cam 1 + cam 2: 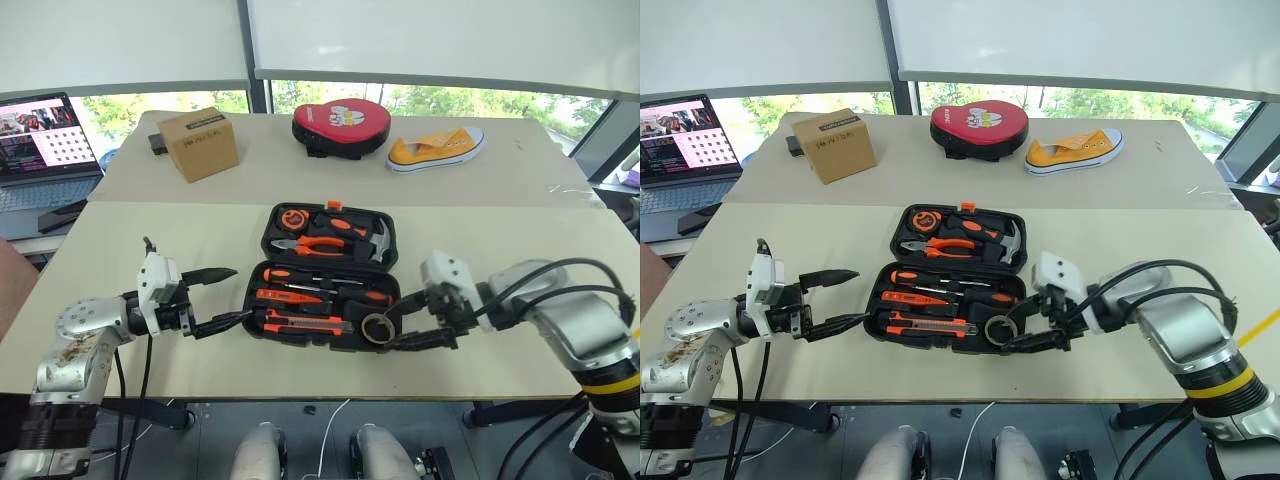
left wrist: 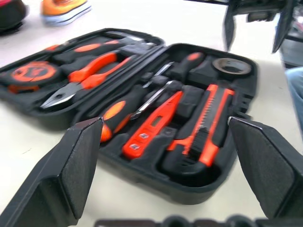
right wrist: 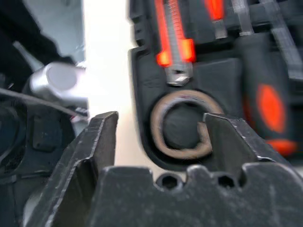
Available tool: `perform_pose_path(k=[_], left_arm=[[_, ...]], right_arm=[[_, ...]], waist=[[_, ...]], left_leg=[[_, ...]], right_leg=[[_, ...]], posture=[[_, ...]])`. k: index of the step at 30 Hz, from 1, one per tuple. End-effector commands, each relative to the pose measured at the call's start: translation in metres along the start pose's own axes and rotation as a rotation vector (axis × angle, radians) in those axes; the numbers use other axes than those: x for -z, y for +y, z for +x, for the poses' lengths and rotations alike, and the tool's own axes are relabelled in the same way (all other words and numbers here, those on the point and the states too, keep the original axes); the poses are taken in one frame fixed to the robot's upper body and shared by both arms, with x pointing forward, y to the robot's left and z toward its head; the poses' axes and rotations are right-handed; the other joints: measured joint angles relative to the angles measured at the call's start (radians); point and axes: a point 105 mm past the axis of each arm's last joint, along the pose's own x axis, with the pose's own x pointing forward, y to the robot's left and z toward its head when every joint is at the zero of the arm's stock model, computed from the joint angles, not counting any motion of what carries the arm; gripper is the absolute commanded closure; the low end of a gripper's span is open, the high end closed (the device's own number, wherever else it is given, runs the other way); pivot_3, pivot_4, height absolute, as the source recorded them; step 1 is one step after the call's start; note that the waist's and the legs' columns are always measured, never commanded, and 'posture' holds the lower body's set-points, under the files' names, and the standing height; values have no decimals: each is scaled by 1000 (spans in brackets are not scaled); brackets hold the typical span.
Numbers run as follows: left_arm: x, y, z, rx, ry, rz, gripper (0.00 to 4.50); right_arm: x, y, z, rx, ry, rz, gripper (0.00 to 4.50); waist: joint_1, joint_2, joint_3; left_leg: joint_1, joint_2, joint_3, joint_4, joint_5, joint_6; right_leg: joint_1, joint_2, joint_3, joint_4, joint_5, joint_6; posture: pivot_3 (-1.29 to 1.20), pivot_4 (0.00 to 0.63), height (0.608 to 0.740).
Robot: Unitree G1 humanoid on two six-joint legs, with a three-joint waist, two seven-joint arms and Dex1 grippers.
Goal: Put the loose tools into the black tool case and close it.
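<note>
On the counter, head view: black tool case lies open, lid flat on the far side. Near half holds two screwdrivers, tester screwdriver, utility knife and grey tape roll, all seated in slots. Left gripper stands wide beside the case's left edge; right gripper at its right corner.

Left wrist view: fingers spread wide, framing the case.

Right wrist view: jaws parted, straddling the tape roll's corner, gripping nothing.
</note>
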Motion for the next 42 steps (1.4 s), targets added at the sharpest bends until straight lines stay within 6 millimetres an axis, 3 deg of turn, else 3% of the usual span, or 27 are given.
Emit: perform_pose_path(k=[1,5,9,11,12,17,21,28,32,35,38,39,42], left_arm=[[3,30,-1,-186,56,5,689],[13,51,14,-300,103,-2,2175],[18,64,36,-344,119,2,3652],[20,62,51,-312,123,6,4367],[23,58,59,-276,130,-11,4451],[25,36,82,-119,129,17,4451],[24,25,86,-67,107,7,4451],[27,17,76,-58,108,-5,4451],[28,19,65,-92,110,-79,4451],[21,31,48,-155,138,-76,3766],[20,44,28,-218,251,-225,2655],[14,44,26,-212,263,-277,2194],[-6,48,31,-206,247,-346,1214]], right_arm=[[1,-32,-23,214,-83,-45,1694],[26,-68,-31,453,-45,-114,2956],[41,-84,-21,540,-15,-172,4305],[46,-89,-13,558,-6,-172,4500],[46,-89,-9,546,-2,-172,4500],[42,-84,1,503,-28,-200,4500],[39,-79,2,479,-46,-208,4500],[38,-57,6,405,-63,-181,4500],[42,-57,2,431,-44,-173,4500],[49,-66,-17,486,0,-106,4500],[34,-64,-31,456,-31,58,3718],[28,-64,-34,452,-28,127,3262],[15,-73,-39,488,12,270,2331]], waist=[[2,0,0],[5,-2,0],[7,-2,0],[7,-2,0],[6,-2,0],[0,-2,0],[7,-2,0],[11,-1,0],[6,-1,0],[4,-1,0],[3,-1,1],[2,-1,1],[0,-1,1]], left_leg=[[0,0,0,0,0,0],[0,-1,1,1,0,0],[-1,-1,1,2,0,0],[-1,-1,1,2,0,0],[-1,-1,1,2,0,0],[-1,-1,1,3,0,0],[-1,-1,1,4,0,0],[-3,0,1,5,-1,1],[-2,0,1,5,-1,1],[-3,0,1,5,-1,1],[-2,0,1,5,0,1],[-2,0,1,5,0,1],[-2,0,0,5,0,1]], right_leg=[[1,0,0,0,0,0],[0,0,0,0,0,0],[-1,0,1,0,0,0],[0,0,1,1,0,0],[0,0,1,1,0,0],[0,1,1,1,0,0],[1,0,1,1,0,0],[0,0,1,1,0,1],[0,0,1,1,0,1],[0,1,1,2,0,1],[0,0,1,2,0,1],[-1,0,1,2,0,1],[-1,1,0,3,0,1]], posture=[[0,150,740],[0,150,740],[0,150,740],[0,150,740],[0,150,740],[0,150,740],[0,150,740],[0,150,740],[0,150,740],[0,150,740],[0,150,740],[0,150,740],[0,150,740]])
